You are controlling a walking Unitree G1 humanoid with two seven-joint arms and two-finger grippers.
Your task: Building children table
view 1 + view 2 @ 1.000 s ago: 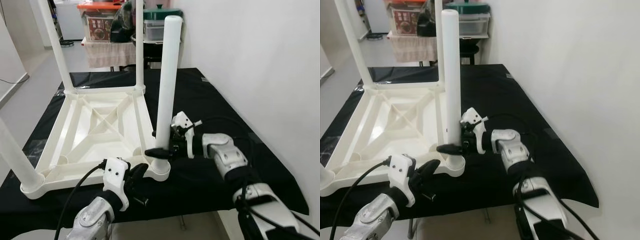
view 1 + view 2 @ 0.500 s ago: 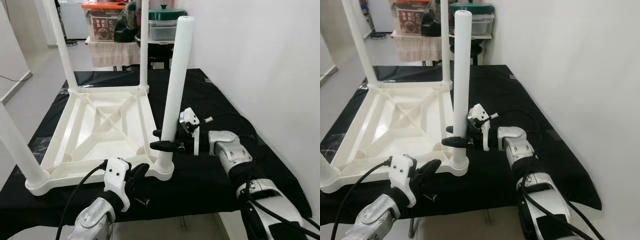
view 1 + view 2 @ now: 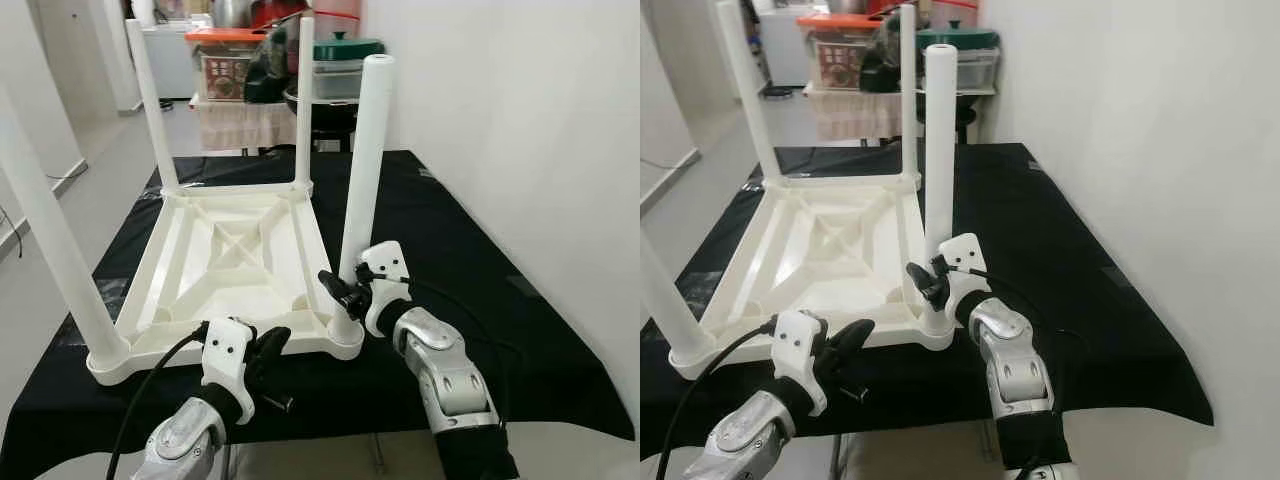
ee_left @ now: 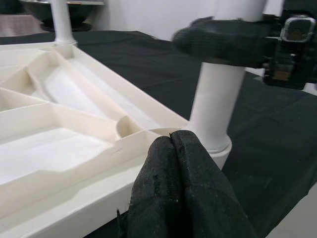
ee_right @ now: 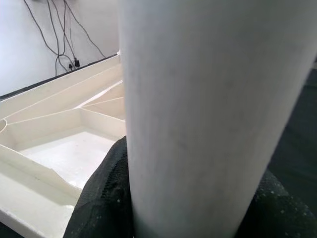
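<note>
A white plastic table top lies upside down on a black cloth. White legs stand in its near-left, far-left and far-right corners. The fourth leg stands in the near-right corner socket, leaning slightly right. My right gripper is shut on this leg low down, with black fingers on both sides of it. My left gripper is shut and empty, its fingertips close to the top's near rim beside that socket.
A white wall runs close along the right side. Behind the table stands a shelf with an orange-lidded box and a green-lidded pot. The cloth's near edge lies under my arms. Open floor stretches away on the left.
The camera has moved, so the whole view has shifted. My right arm has swung from the leg's right side to its near side, still holding it. The left gripper stays near the rim.
</note>
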